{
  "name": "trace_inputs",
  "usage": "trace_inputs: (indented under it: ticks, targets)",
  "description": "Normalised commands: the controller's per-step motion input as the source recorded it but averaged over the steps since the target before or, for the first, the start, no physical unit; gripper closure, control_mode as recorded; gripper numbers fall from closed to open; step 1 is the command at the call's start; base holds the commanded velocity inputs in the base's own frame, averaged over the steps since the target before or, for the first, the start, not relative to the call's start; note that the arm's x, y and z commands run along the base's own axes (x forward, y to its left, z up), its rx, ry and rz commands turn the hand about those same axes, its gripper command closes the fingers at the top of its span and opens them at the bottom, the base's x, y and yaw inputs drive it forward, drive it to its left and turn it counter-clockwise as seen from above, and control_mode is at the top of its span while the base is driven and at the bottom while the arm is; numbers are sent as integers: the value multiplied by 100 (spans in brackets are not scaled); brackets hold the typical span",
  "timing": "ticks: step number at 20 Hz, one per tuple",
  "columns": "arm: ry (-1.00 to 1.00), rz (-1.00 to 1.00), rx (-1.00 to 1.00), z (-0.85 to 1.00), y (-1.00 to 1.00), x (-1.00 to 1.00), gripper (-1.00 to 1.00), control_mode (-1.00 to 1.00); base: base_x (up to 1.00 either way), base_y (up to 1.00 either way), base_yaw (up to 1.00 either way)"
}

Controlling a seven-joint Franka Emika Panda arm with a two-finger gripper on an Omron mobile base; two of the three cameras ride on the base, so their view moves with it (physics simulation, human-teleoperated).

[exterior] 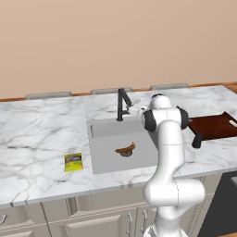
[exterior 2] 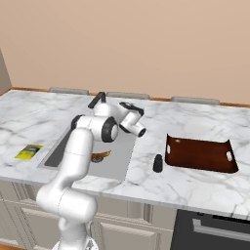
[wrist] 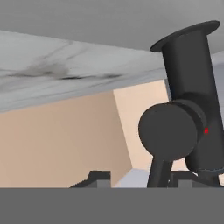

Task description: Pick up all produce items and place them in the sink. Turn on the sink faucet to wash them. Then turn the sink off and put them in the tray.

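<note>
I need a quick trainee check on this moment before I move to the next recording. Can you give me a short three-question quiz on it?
1. True or false: the banana lies in the tray.
2. What lies on the counter left of the sink? A) packet B) cup C) plate
3. Fill in: in the hand view, the gripper is right up against the ____.

Key: 1. False, it lies in the sink, over the drain. 2. A. 3. faucet.
</note>
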Motion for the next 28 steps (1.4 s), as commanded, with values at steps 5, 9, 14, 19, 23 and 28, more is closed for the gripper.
trace_inputs:
  ticks: [5,9,14,19,23,28]
  targets:
    - [0,0,0,-37,-95,0,100,-100,0,0,0]
    - [0,0,-5,-42,-72,0,100,-100,0,0,0]
    - [0,0,-11,-29,-26,-6,100,-100,0,0,0]
    - [0,0,-5,14,-17,-38,100,-100,0,0,0]
    - [-8,0,-3,80,-4,-87,-100,-100,0,0,0]
    - [-20,8,-16,50,0,-100,-100,-100,0,0,0]
